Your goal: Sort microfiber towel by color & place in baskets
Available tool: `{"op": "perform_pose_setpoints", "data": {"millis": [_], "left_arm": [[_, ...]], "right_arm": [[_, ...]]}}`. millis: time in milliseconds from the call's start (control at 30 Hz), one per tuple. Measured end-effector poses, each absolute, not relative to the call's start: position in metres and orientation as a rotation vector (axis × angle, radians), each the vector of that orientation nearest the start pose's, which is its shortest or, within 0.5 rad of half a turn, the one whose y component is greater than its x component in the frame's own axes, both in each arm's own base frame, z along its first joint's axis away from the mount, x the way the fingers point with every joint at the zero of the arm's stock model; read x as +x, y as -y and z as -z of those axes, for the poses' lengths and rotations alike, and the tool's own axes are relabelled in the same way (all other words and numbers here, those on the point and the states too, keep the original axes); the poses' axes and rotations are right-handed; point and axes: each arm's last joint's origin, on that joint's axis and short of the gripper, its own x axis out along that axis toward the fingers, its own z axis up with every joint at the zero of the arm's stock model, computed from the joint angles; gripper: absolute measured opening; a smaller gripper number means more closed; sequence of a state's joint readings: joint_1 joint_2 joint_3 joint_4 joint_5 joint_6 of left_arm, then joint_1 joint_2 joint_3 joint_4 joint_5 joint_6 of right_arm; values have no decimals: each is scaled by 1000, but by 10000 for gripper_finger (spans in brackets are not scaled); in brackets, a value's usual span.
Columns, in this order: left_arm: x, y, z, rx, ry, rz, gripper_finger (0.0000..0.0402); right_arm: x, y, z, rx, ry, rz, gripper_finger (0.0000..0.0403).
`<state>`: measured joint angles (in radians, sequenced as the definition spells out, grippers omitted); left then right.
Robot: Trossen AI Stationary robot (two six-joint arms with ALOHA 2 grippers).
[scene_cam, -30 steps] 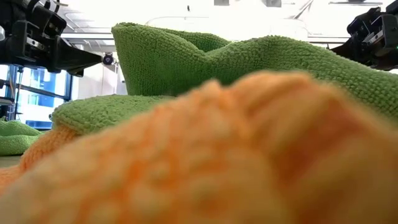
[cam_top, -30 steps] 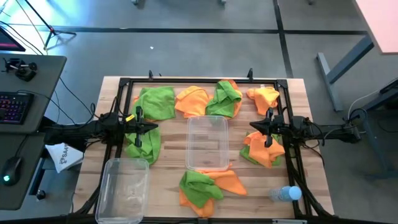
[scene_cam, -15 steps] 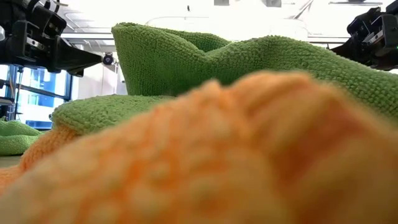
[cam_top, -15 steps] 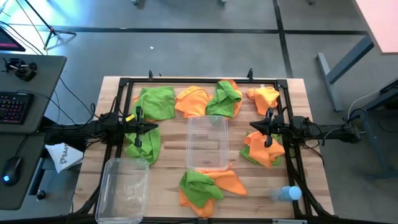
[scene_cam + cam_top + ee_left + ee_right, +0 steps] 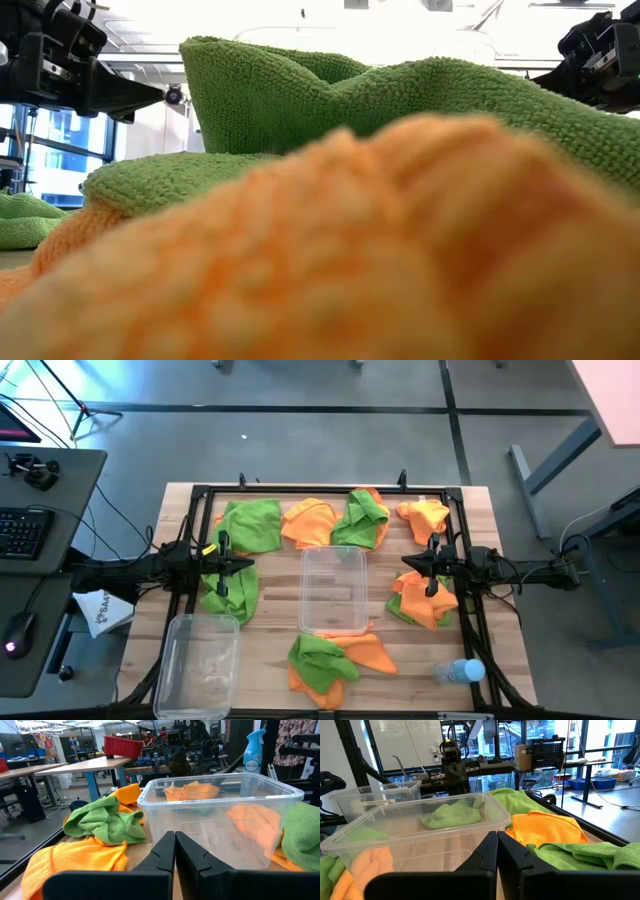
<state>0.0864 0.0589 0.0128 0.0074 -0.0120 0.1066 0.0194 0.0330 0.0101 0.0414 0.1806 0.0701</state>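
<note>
Left claw: the left claw (image 5: pixel 243 564) hangs over the left side of the wooden table (image 5: pixel 270 645), its two dark fingers (image 5: pixel 162 852) pressed together with nothing between them, pointing toward the middle bin.
Right claw: the right claw (image 5: pixel 408 562) hangs over the right side of the table, fingers (image 5: pixel 487 851) likewise closed on nothing, facing the same bin from the other side.
Middle bin: a clear rectangular plastic basket with rounded corners (image 5: pixel 334 590) stands at the table's centre, between the two claws, with no cloth inside.
Second bin: another clear plastic basket (image 5: pixel 196 664) sits at the near left corner of the table, partly over the edge.
Far-row cloths: a bright green microfiber towel (image 5: pixel 250 524) lies at the far left, an orange microfiber towel (image 5: pixel 310 522) beside it, then a green towel crumpled on orange (image 5: pixel 360 517), then a small orange towel (image 5: pixel 424 514) near the far right corner.
Left cloth: a green towel (image 5: pixel 233 594) lies under the left claw.
Right cloths: an orange-and-green heap (image 5: pixel 425 602) lies under the right claw.
Near cloths: a green towel on an orange one (image 5: pixel 325 658) lies just in front of the middle bin, filling the low view.
Other: a clear spray bottle with a blue top (image 5: pixel 458 672) lies at the near right.
</note>
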Motion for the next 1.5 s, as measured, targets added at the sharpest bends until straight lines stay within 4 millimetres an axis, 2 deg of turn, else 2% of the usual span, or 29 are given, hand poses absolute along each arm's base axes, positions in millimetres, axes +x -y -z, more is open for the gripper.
{"op": "perform_pose_setpoints", "data": {"millis": [1267,1500], "left_arm": [[100,-9,-164,105,-44,-97,0],[100,-9,-164,105,-44,-96,0]], "right_arm": [[99,3,-168,72,24,160,0],[99,3,-169,244,42,161,0]]}}
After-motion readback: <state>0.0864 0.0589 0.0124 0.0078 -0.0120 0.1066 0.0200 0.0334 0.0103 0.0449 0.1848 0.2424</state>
